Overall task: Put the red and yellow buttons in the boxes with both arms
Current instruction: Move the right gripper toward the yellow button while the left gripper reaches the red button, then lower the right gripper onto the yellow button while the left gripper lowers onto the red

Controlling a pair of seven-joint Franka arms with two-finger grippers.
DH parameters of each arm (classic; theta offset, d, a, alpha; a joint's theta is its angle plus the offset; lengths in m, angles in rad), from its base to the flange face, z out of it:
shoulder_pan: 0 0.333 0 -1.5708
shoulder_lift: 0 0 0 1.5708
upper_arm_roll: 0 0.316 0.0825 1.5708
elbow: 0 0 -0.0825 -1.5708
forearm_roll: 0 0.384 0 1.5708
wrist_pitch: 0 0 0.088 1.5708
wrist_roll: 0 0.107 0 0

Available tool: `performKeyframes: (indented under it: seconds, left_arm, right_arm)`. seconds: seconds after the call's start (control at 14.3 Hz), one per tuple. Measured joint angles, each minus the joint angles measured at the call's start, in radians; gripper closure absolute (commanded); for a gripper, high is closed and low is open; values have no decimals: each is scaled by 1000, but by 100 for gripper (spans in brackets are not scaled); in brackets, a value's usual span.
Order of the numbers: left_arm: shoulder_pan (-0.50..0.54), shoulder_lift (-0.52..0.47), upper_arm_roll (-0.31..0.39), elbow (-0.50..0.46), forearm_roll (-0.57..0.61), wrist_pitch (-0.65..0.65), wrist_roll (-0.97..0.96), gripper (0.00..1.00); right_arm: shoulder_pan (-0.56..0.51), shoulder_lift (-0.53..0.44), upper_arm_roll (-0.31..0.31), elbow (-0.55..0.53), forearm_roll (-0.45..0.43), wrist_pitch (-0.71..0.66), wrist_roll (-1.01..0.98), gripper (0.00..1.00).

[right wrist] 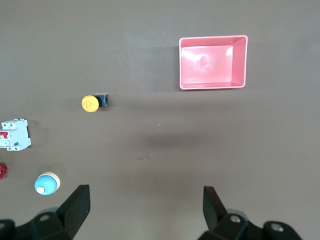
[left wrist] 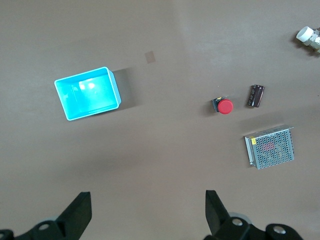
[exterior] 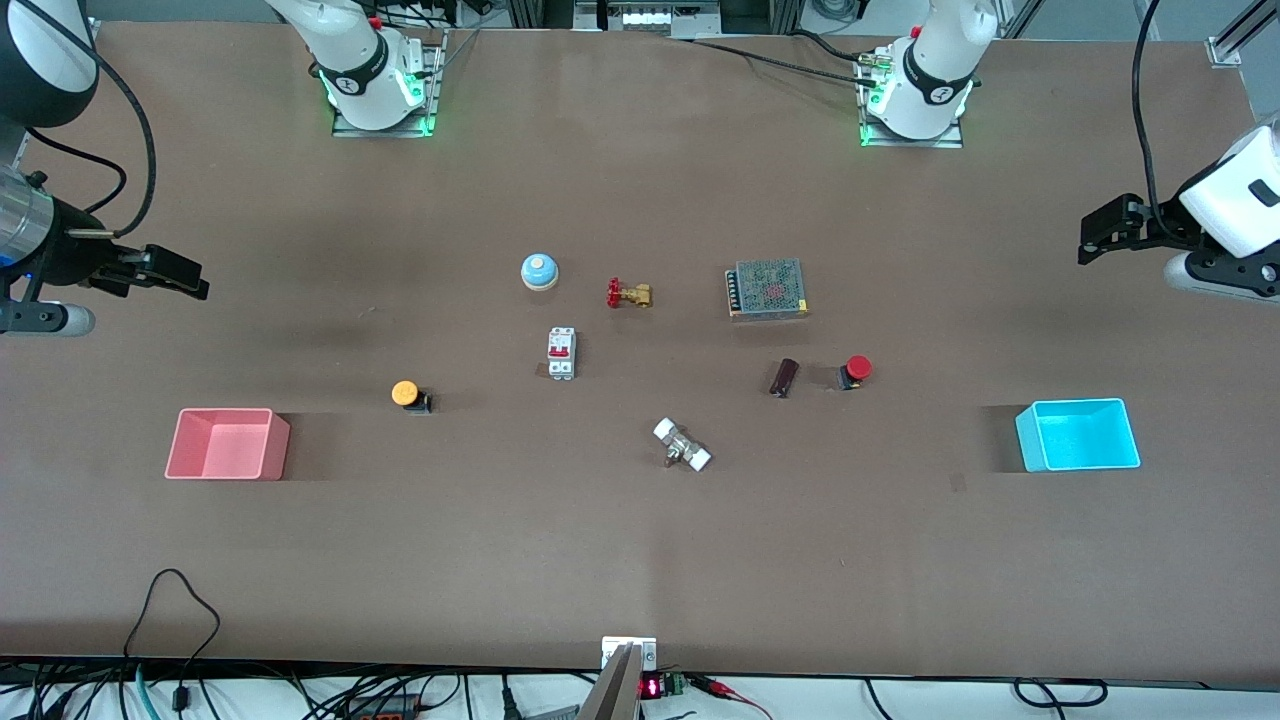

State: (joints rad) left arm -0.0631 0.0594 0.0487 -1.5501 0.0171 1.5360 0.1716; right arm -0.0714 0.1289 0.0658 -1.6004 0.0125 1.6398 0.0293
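The right gripper (exterior: 190, 280), black and two-fingered, hangs over bare brown tabletop (exterior: 640, 560) at the right arm's end, nothing between its fingers; the right wrist view shows the fingers (right wrist: 75, 207) spread wide. The pink-red rectangular plastic box (exterior: 228, 444) sits near that same end of the worktop, nearer the front camera than the gripper, and holds nothing. Just beside it toward the middle stands the orange-yellow round-capped button on its black base (exterior: 408, 394), upright, well apart from the box. The right wrist view alone shows the box's bare floor (right wrist: 207, 65) straight from above, with the button (right wrist: 92, 103).

Around the table's middle lie a blue-and-white dome bell (exterior: 539, 271), a white circuit breaker with red switch (exterior: 561, 353), a brass valve with red handle (exterior: 629, 294), a white-ended metal fitting (exterior: 682, 445), a perforated metal power-supply box (exterior: 767, 288) and a dark brown cylinder (exterior: 784, 377).

The red round-capped button on its black base (exterior: 854, 371) stands upright next to the cylinder, without touching it. The cyan rectangular plastic box (exterior: 1078, 435) stands empty near the left arm's end of the worktop. The left gripper (exterior: 1100, 232) hangs over that end, carrying nothing; only the left wrist view shows its fingers (left wrist: 77, 212) wide apart, with the cyan box (left wrist: 88, 93) and red button (left wrist: 223, 105) below.
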Motion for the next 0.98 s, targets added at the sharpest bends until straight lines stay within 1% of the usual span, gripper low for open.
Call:
performKeyframes:
  seconds: [0.21, 0.35, 0.49, 0.7, 0.84, 0.98]
  left_arm:
    - [0, 0, 0, 0, 0, -2, 0, 0]
    - [0, 0, 0, -2, 0, -4, 0, 0]
    - [0, 1, 0, -5, 0, -5, 0, 0]
    - [-3, 22, -2, -16, 0, -35, 0, 0]
    - [-10, 65, -12, -23, -1, -45, -1, 0]
    - [-15, 127, -31, -27, -3, -13, -7, 0]
  right_arm:
    - [14, 24, 6, -7, 0, 3, 0, 0]
    - [19, 43, 28, -27, 0, 43, 0, 0]
    - [24, 55, 52, -77, 0, 131, 1, 0]
    - [27, 64, 62, -179, 0, 266, 4, 0]
    - [28, 71, 70, -238, 1, 336, 9, 0]
    - [30, 84, 79, -287, 1, 416, 37, 0]
